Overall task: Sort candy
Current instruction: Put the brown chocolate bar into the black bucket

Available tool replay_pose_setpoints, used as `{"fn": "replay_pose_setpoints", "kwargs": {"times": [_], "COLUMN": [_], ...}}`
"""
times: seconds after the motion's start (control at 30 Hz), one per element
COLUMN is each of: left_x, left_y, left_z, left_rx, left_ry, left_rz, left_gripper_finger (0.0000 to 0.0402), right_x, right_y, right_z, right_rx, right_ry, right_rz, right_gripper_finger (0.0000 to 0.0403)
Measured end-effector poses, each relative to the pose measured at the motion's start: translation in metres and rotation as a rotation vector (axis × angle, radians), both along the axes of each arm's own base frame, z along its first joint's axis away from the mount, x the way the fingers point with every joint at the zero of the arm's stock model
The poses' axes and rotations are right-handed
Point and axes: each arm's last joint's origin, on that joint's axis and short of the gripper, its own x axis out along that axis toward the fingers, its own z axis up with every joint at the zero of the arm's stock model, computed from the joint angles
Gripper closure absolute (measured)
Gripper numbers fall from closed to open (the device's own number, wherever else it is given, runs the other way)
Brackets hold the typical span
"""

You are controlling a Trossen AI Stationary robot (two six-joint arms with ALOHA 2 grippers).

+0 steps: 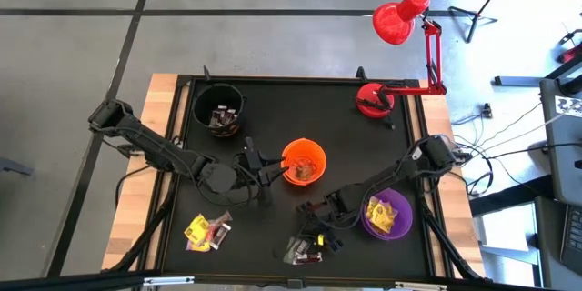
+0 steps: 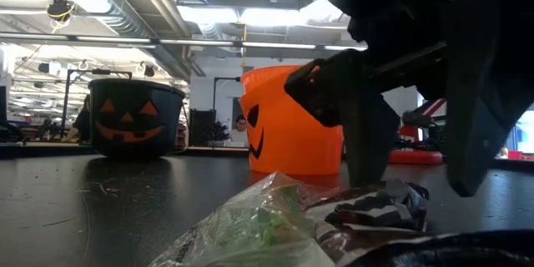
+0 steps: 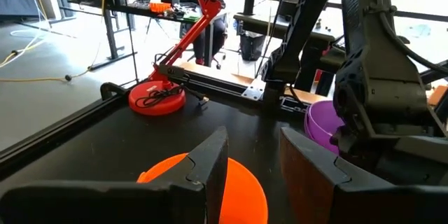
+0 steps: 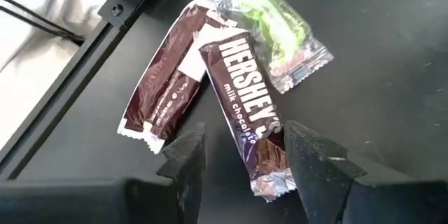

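Two brown chocolate bars (image 4: pixel 203 98) and a clear-wrapped green candy (image 4: pixel 269 24) show clearly in the right wrist view, lying on the black table (image 4: pixel 378 56); the right gripper (image 4: pixel 241 157) stands spread just over the Hershey's bar (image 4: pixel 248 122), grasping nothing. From above, this pile shows small near the front edge. Left gripper (image 3: pixel 252 164) hangs parted and empty over the orange bucket (image 1: pixel 303 162). Yellow-wrapped candy (image 1: pixel 207 230) lies front left; more fills the purple bucket (image 1: pixel 389 214). Black bucket (image 1: pixel 218 107) and red lamp (image 1: pixel 400 55) stand behind
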Motion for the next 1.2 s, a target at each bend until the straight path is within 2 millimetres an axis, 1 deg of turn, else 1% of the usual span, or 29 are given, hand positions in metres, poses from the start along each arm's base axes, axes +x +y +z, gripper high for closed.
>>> {"fn": "replay_pose_setpoints", "kwargs": {"times": [0.17, 0.3, 0.5, 0.73, 0.8, 0.83, 0.93, 1.0, 1.1, 1.2], "left_x": [0.0, 0.0, 0.0, 0.0, 0.0, 0.0, 0.0, 0.0, -0.001, -0.003], "left_y": [-0.001, -0.001, -0.001, -0.001, -0.001, -0.001, -0.001, -0.002, -0.005, -0.01], "left_z": [0.0, -0.001, -0.001, -0.001, -0.001, -0.001, -0.001, -0.001, -0.001, -0.001], "left_rx": [0.001, 0.005, 0.006, 0.006, 0.006, 0.006, 0.003, -0.001, -0.008, -0.008], "left_ry": [0.003, 0.009, 0.009, 0.009, 0.009, 0.009, 0.01, 0.012, 0.015, 0.018], "left_rz": [-0.006, -0.006, -0.006, -0.006, -0.006, -0.007, -0.019, -0.039, -0.067, -0.084], "left_gripper_finger": [0.0282, 0.0282, 0.0282, 0.0282, 0.0282, 0.0282, 0.0282, 0.0282, 0.0282, 0.0282], "right_x": [0.001, 0.003, 0.009, 0.013, 0.014, 0.014, 0.016, 0.016, 0.016, 0.011], "right_y": [-0.003, -0.006, -0.019, -0.03, -0.032, -0.032, -0.033, -0.036, -0.038, -0.043], "right_z": [-0.002, -0.003, -0.003, -0.003, -0.002, -0.001, 0.006, 0.017, 0.037, 0.06], "right_rx": [0.011, -0.068, -0.098, -0.079, -0.066, -0.066, -0.073, -0.097, -0.146, -0.229], "right_ry": [0.02, -0.026, -0.036, -0.015, -0.007, 0.0, 0.011, 0.002, -0.035, -0.09], "right_rz": [-0.014, -0.045, -0.098, -0.111, -0.107, -0.107, -0.112, -0.121, -0.144, -0.182], "right_gripper_finger": [0.0217, 0.0234, 0.0293, 0.0385, 0.0396, 0.0395, 0.0383, 0.0382, 0.0389, 0.0398]}}
